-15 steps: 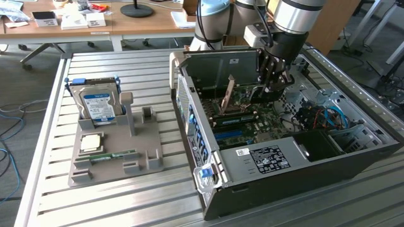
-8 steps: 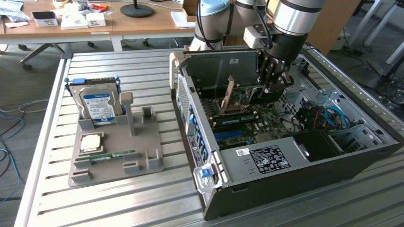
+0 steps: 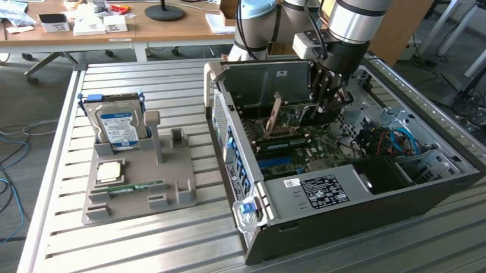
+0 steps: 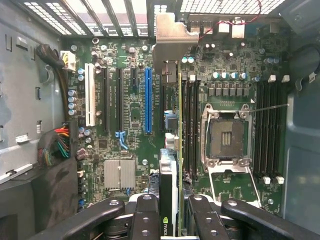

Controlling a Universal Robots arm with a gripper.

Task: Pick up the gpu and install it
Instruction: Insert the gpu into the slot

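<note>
**Claw clenched on the gpu, edge-down over the motherboard inside the computer case**

The gripper [image 4: 170, 212] clamps the gpu [image 4: 169, 175] between its fingers [image 4: 145, 217]. The card hangs straight below the claw, and its silver bracket [image 4: 170, 37] points at the vented rear wall of the computer case [image 3: 227, 142]. Its long axis runs parallel to the blue slot [image 4: 148, 100], just beside it on the side toward the CPU socket [image 4: 227, 135]. How high it hangs above the motherboard [image 4: 130, 115] cannot be told.
</note>
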